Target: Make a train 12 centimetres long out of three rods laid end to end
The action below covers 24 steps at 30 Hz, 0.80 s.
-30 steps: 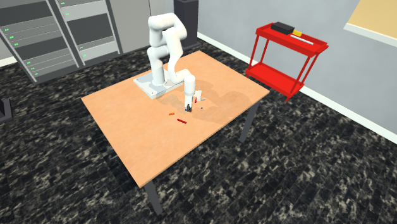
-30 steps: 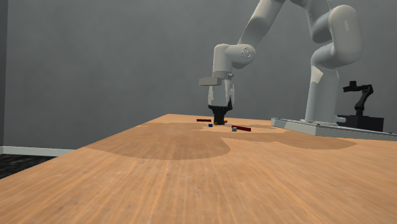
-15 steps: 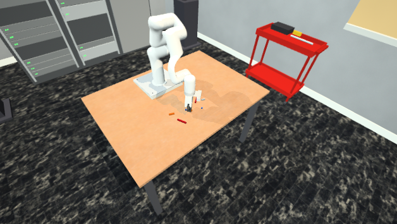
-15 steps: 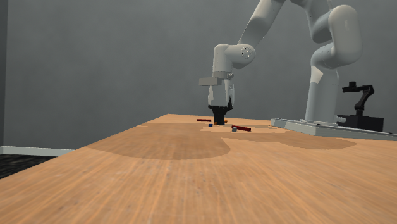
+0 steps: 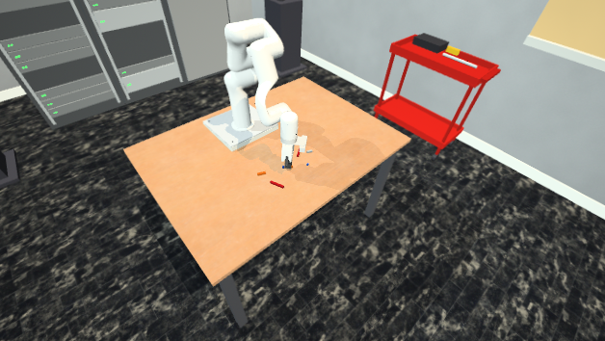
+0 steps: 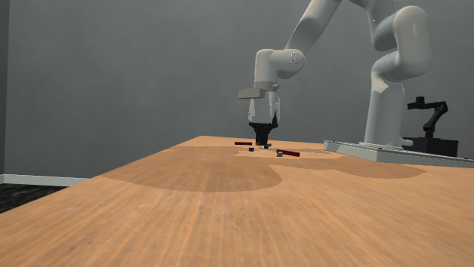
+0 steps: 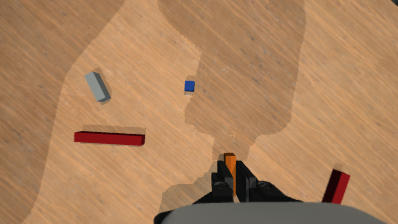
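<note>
With my jaws (image 5: 288,164) (image 6: 261,140), I am pinching an orange rod (image 5: 292,167) (image 6: 258,143) (image 7: 229,159). The cart's top tray (image 5: 437,60) is holding a black box (image 5: 430,42), a yellow block (image 5: 453,50) and a white stick (image 5: 460,60).

Arm (image 5: 265,63) (image 6: 315,23) and hand (image 5: 288,165) (image 6: 261,139) (image 7: 228,174) slightly higher than in the earlier pictures
</note>
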Each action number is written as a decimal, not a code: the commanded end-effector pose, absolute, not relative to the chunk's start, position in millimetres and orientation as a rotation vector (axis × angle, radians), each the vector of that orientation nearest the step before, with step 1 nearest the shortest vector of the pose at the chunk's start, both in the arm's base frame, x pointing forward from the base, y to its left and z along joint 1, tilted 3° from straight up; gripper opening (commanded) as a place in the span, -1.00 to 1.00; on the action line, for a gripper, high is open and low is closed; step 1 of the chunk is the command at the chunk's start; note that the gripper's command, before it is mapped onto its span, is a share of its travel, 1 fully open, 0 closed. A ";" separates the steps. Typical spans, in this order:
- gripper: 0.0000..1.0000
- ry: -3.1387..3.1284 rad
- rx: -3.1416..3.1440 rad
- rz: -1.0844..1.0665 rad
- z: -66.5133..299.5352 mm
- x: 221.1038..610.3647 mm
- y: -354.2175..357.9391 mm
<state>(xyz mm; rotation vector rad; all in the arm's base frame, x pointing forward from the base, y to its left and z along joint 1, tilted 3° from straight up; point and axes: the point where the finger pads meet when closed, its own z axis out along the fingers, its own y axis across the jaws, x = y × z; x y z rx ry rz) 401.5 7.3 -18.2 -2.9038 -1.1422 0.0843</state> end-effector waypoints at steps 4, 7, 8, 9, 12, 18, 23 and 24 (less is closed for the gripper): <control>-0.92 -1.143 -2.906 0.077 29.5 405.9 7.2; -0.92 -1.143 -2.906 0.077 44.0 406.6 7.3; -0.92 -1.143 -2.906 0.077 50.4 407.0 7.3; -0.92 -1.143 -2.906 0.077 56.1 407.3 7.3; -0.92 -1.143 -2.906 0.077 67.5 407.9 7.3; -0.92 -1.143 -2.906 0.077 70.9 408.1 7.3; -0.92 -1.143 -2.906 0.077 70.9 408.1 7.3; -0.92 -1.143 -2.906 0.077 70.9 408.1 7.3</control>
